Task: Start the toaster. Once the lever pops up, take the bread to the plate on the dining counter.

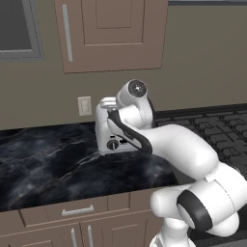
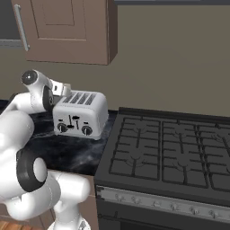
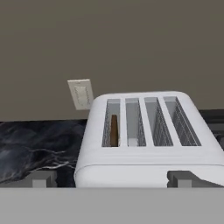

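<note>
gripper (image 3: pixel 112 178) is hanging just in front of the toaster (image 3: pixel 148 140), jaws spread wide, gripping nothing. in the hand view the two dark finger tips (image 3: pixel 40 178) are sitting far apart at the bottom, one off the toaster's left corner, the other over its near right edge.

toaster is standing on the black marble-veined counter (image 1: pixel 53 169), silver-white, four slots on top. bread (image 3: pixel 114 130) is sitting down inside the leftmost slot in the hand view, brown edge showing below the slot rim; the other three slots are showing only grey wire guides.

right base view: toaster's front is facing the camera, two round black knobs (image 2: pixel 86 130) low on it, small black levers (image 2: pixel 75 118) above them. the wrist is hovering at the toaster's left top corner there. the black gas stove (image 2: pixel 168 152) is sitting just beside the toaster on the right.

left base view: the arm's forearm is covering most of the toaster, one knob peeking out below.

behind it: a white wall outlet (image 1: pixel 85 106) on the tan wall, left of the toaster. brown upper cabinet (image 1: pixel 111 31) hanging above.
</note>
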### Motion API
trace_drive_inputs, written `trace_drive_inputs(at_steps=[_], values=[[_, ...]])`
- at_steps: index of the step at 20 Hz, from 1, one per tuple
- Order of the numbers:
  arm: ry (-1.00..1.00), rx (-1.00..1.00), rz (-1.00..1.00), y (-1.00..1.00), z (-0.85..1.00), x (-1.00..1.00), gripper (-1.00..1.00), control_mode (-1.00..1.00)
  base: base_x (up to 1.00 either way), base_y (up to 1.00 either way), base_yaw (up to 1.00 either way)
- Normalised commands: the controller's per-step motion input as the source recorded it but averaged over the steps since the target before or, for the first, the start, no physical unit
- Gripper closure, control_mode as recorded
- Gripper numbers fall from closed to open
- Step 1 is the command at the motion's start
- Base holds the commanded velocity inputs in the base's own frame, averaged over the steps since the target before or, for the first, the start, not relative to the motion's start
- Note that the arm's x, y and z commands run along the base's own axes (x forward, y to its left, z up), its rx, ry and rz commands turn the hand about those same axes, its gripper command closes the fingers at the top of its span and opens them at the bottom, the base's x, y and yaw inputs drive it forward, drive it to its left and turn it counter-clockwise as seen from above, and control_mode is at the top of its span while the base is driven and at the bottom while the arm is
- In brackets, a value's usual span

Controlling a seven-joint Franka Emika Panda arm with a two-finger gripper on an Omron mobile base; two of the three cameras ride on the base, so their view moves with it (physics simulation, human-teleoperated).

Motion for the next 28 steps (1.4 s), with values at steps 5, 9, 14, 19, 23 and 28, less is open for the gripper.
trace_drive_inputs(at_steps=[5,9,14,19,23,28], values=[[0.06,0.00,0.00,0.00,0.00,0.09,-1.00,-1.00,0.00,0.00,0.00],[0.01,0.00,0.00,0.00,0.00,0.10,-1.00,-1.00,0.00,0.00,0.00],[0.00,0.00,0.00,0.00,0.00,0.12,-1.00,-1.00,0.00,0.00,0.00],[0.00,0.00,0.00,0.00,0.00,0.09,-1.00,-1.00,0.00,0.00,0.00],[0.00,0.00,0.00,0.00,0.00,0.08,-1.00,-1.00,0.00,0.00,0.00],[0.00,0.00,0.00,0.00,0.00,0.09,-1.00,-1.00,0.00,0.00,0.00]])
